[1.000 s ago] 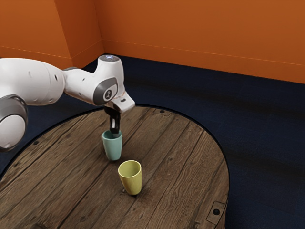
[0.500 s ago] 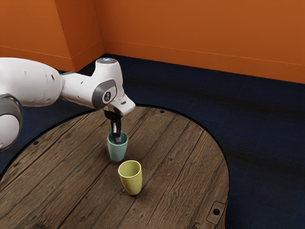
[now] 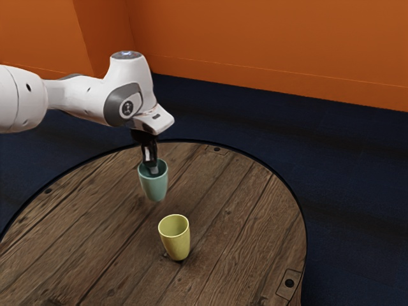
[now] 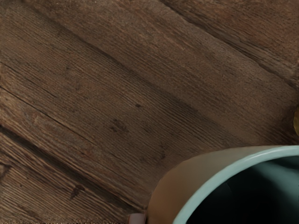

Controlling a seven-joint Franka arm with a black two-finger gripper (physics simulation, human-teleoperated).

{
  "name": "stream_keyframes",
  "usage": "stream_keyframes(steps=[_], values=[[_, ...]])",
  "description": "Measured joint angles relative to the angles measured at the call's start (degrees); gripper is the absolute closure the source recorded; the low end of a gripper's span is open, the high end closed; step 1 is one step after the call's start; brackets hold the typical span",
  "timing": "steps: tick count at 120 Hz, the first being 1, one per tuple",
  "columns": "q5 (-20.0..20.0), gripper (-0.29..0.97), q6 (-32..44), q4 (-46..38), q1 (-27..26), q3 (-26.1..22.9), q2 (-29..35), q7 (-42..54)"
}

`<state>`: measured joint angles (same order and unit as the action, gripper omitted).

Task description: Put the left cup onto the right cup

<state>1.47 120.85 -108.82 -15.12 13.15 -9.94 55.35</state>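
Exterior cam: high, off to the arm's side, angled down across the round wooden surface (image 3: pixel 242 210) toward the orange walls (image 3: pixel 268 38). The arm (image 3: pixel 64 102) enters from its left. Wrist cam: on the hand, facing down, very near the teal cup (image 4: pixel 252 191). Shared: that cup's rim and the planks around it.

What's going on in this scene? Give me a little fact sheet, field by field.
setting: round wooden table, orange walls, dark blue floor
robot: white arm with one black gripper
grip: shut on the rim of the teal cup
teal cup: held clear of the table, slightly tilted
yellow cup: upright on the table, apart from the teal cup
stacked: not yet
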Motion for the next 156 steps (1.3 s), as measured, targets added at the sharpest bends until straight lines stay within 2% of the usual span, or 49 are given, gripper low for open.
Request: stream_keyframes(steps=[25,67,110,156], values=[[-1.1,0.79,-2.3,-0.6,-2.1,0.0,3.6,-1.1],[-1.3,0.79,-3.1,-0.9,-6.1,0.0,5.0,-3.5],[1.8,0.79,-2.2,-5.9,-7.4,-0.1,6.5,-6.4],[3.3,0.79,-1.1,-6.4,-10.0,-0.1,6.4,-8.6]])
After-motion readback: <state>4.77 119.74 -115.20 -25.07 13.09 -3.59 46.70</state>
